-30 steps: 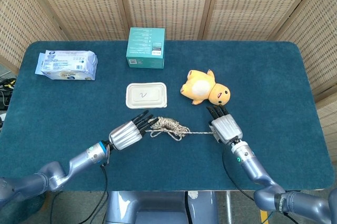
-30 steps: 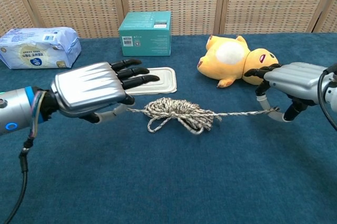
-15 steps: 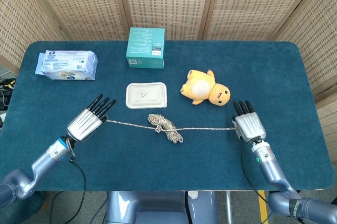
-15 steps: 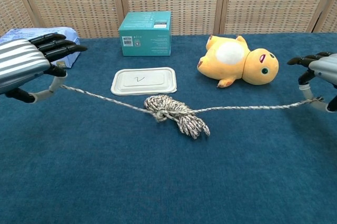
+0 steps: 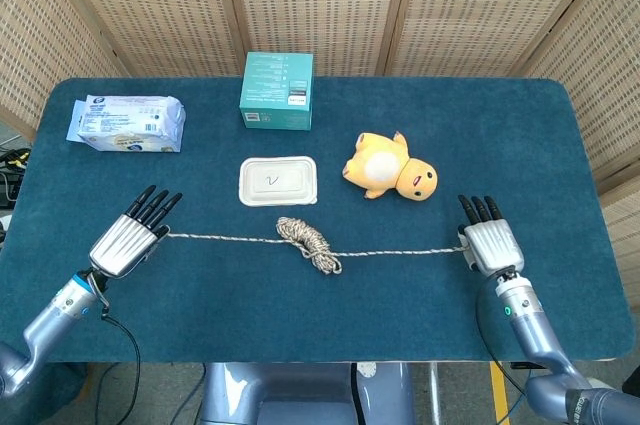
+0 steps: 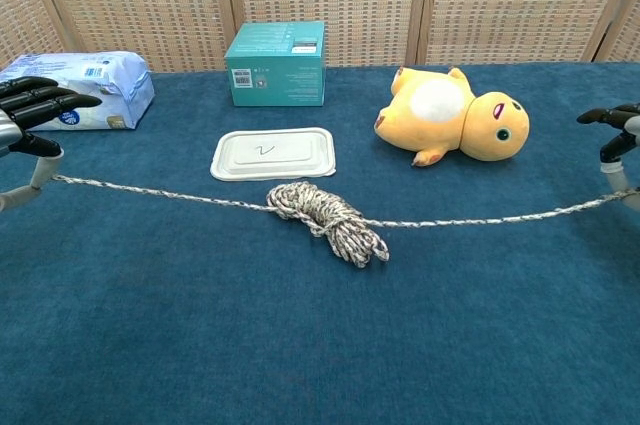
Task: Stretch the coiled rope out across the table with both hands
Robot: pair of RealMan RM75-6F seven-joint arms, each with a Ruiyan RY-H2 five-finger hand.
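Over the last second both hands have drawn apart, and the rope (image 5: 309,241) has paid out with them: a short line between hands that stood close beside the bundle is now a long strand running most of the way across the blue table (image 5: 560,145). The bundle itself is smaller and has stayed near the table's middle, just in front of the white lid (image 5: 277,180). Judged from this, the stretch is well advanced but not finished, since a knot of coils remains in the centre and the strand either side shows slight slack in the chest view. The left hand (image 5: 128,235) sits low over the table near its left edge, back of the hand upward, fingers extended forward and fanned; the rope end meets it at the thumb side and appears pinched there, so it holds the rope. The right hand (image 5: 490,239) is near the right side in a like pose, fingers pointing away from the robot, with the other rope end running in under it at the thumb; it too appears to hold the rope, though the actual contact is hidden. The chest view shows only the fingers and thumb of each hand, and little more, at the frame edges. The yellow toy (image 5: 388,166), the teal box (image 5: 277,90) and the wipes pack (image 5: 127,123) lie behind the rope, apart from it.
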